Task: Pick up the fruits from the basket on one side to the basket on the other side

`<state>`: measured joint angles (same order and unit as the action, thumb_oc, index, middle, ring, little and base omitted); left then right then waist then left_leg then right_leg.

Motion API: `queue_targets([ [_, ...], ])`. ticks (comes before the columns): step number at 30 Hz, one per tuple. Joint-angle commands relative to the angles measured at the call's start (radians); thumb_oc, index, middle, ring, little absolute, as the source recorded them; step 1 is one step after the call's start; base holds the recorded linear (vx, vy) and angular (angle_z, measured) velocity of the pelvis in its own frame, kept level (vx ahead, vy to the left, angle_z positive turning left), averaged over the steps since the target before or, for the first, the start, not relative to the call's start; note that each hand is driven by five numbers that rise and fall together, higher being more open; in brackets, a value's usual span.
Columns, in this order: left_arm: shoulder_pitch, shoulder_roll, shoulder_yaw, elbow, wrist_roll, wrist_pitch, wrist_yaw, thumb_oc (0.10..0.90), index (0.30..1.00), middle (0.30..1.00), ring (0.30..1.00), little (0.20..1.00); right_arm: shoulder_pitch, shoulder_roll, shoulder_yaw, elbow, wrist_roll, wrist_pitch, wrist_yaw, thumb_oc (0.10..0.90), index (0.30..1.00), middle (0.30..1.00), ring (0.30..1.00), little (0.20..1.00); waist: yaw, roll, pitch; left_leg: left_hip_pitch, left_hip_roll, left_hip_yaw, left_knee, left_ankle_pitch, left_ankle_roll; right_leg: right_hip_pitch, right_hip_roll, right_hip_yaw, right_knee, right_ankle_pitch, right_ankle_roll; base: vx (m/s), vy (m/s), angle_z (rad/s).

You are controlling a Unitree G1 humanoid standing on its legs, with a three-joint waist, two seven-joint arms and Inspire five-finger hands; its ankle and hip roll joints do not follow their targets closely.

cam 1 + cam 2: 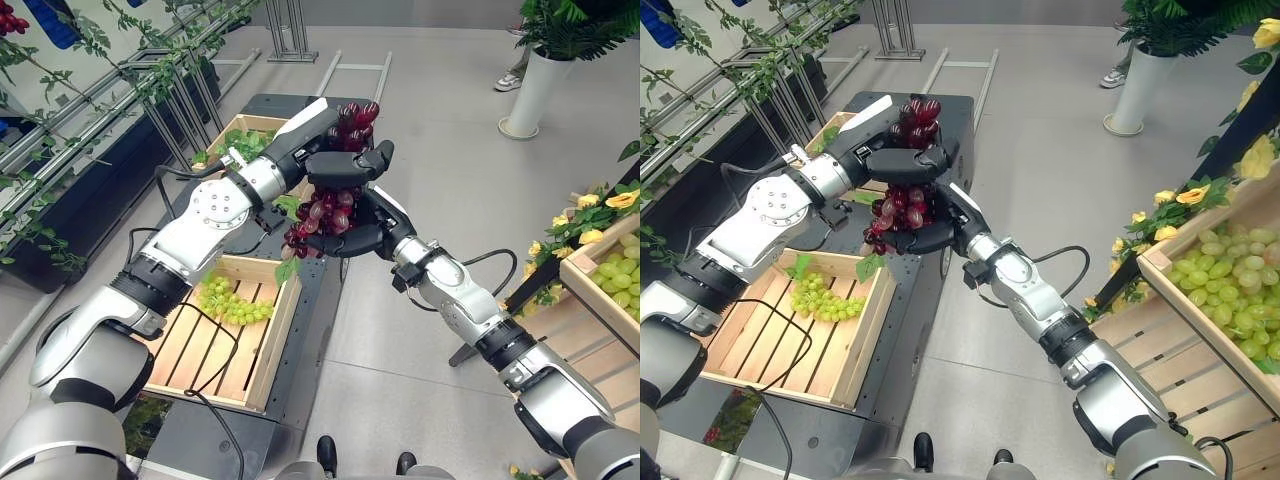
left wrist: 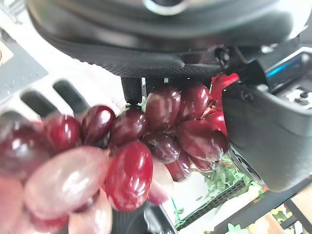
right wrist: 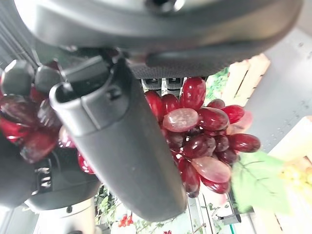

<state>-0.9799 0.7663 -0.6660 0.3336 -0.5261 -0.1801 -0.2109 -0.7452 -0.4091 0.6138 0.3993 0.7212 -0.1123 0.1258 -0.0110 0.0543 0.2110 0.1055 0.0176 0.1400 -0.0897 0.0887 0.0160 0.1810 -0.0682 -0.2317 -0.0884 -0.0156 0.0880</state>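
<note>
Left eye view: left hand [image 1: 345, 165] clasps red grapes, right hand [image 1: 345, 240] still open around them [image 1: 325, 215], stem hidden.

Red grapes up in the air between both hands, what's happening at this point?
The robot holds a bunch of red grapes above the gap between the crates. Its left hand is curled round the upper part of the bunch, and its right hand is still open around the lower part. It looks like a handover from one hand to the other. Green grapes lie in the wooden crate on the left, and more green grapes fill the crate on the right.
</note>
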Motion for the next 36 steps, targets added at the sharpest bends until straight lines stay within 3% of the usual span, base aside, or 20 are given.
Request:
queue_targets([
  [1, -0.228, -0.059, 0.006, 0.086, -0.109, -0.083, 0.005, 0.400, 0.300, 0.300, 0.300, 0.300, -0.137, 0.080, 0.021, 0.066, 0.082, -0.081, -0.007, 0.800, 0.900, 0.900, 0.900, 0.900, 0.027, -0.017, -0.190, 0.035, -0.041, -0.013, 0.016, -0.171, -0.027, -0.014, 0.033, -0.023, 0.021, -0.081, -0.038, 0.00, 0.000, 0.00],
  [5, -0.221, -0.071, 0.007, 0.082, -0.108, -0.082, -0.002, 0.400, 0.300, 0.300, 0.300, 0.300, -0.149, 0.094, 0.015, 0.085, 0.154, -0.086, 0.015, 0.800, 0.900, 0.900, 0.900, 0.900, 0.031, -0.019, -0.194, 0.037, -0.041, -0.015, 0.015, -0.171, -0.028, -0.011, 0.034, -0.025, 0.020, -0.081, -0.039, 0.00, 0.000, 0.00],
  [6, -0.219, -0.075, 0.008, 0.083, -0.110, -0.081, -0.004, 0.400, 0.300, 0.300, 0.300, 0.300, -0.153, 0.103, 0.012, 0.095, 0.175, -0.091, 0.024, 0.491, 0.436, 0.436, 0.436, 0.436, 0.033, -0.019, -0.196, 0.037, -0.041, -0.016, 0.014, -0.170, -0.028, -0.010, 0.034, -0.026, 0.018, -0.080, -0.039, 0.00, 0.000, 0.00],
  [7, -0.218, -0.077, 0.008, 0.083, -0.111, -0.081, -0.003, 0.400, 0.300, 0.300, 0.300, 0.300, -0.155, 0.106, 0.011, 0.098, 0.187, -0.094, 0.030, 0.400, 0.300, 0.300, 0.300, 0.300, 0.034, -0.019, -0.196, 0.038, -0.041, -0.016, 0.013, -0.170, -0.028, -0.010, 0.034, -0.026, 0.018, -0.080, -0.039, 0.00, 0.000, 0.00],
  [13, -0.209, -0.088, 0.021, 0.106, -0.091, -0.075, 0.007, 0.400, 0.300, 0.300, 0.300, 0.300, -0.151, 0.140, -0.011, 0.111, 0.267, -0.132, 0.089, 0.400, 0.300, 0.300, 0.300, 0.300, 0.038, -0.017, -0.201, 0.039, -0.041, -0.018, 0.010, -0.170, -0.027, -0.007, 0.034, -0.029, 0.014, -0.080, -0.039, 0.00, 0.000, 0.00],
  [23, -0.184, -0.083, 0.046, 0.185, -0.090, -0.050, 0.051, 0.400, 0.300, 0.300, 0.300, 0.300, -0.121, 0.146, -0.027, 0.125, 0.266, -0.135, 0.092, 0.400, 0.300, 0.300, 0.300, 0.300, 0.031, -0.015, -0.200, 0.042, -0.038, -0.012, 0.006, -0.167, -0.026, -0.008, 0.035, -0.023, 0.011, -0.075, -0.038, 0.00, 0.000, 0.00],
  [24, -0.180, -0.083, 0.050, 0.194, -0.087, -0.045, 0.059, 0.464, 0.396, 0.396, 0.396, 0.396, -0.120, 0.145, -0.029, 0.132, 0.265, -0.137, 0.094, 0.400, 0.300, 0.300, 0.300, 0.300, 0.030, -0.015, -0.200, 0.043, -0.038, -0.012, 0.006, -0.167, -0.026, -0.008, 0.035, -0.023, 0.012, -0.075, -0.038, 0.00, 0.000, 0.00],
  [25, -0.175, -0.084, 0.057, 0.215, -0.070, -0.040, 0.080, 0.800, 0.900, 0.900, 0.900, 0.900, -0.116, 0.145, -0.033, 0.142, 0.262, -0.141, 0.095, 0.400, 0.300, 0.300, 0.300, 0.300, 0.029, -0.015, -0.199, 0.044, -0.038, -0.010, 0.006, -0.168, -0.027, -0.008, 0.035, -0.021, 0.010, -0.074, -0.038, 0.00, 0.000, 0.00],
  [30, -0.155, -0.069, 0.071, 0.273, -0.004, -0.047, 0.127, 0.800, 0.900, 0.900, 0.900, 0.900, -0.102, 0.137, -0.044, 0.154, 0.250, -0.141, 0.089, 0.400, 0.300, 0.300, 0.300, 0.300, 0.025, -0.014, -0.197, 0.044, -0.035, -0.004, 0.007, -0.168, -0.026, -0.009, 0.035, -0.020, 0.009, -0.072, -0.038, 0.00, 0.000, 0.00],
  [36, -0.125, -0.039, 0.079, 0.344, 0.231, -0.025, 0.276, 0.800, 0.900, 0.900, 0.900, 0.900, -0.052, 0.125, -0.068, 0.180, 0.224, -0.128, 0.075, 0.400, 0.300, 0.300, 0.300, 0.300, 0.013, -0.014, -0.188, 0.043, -0.031, 0.009, 0.014, -0.171, -0.027, -0.014, 0.035, -0.011, 0.011, -0.070, -0.036, 0.00, 0.002, -0.01],
])
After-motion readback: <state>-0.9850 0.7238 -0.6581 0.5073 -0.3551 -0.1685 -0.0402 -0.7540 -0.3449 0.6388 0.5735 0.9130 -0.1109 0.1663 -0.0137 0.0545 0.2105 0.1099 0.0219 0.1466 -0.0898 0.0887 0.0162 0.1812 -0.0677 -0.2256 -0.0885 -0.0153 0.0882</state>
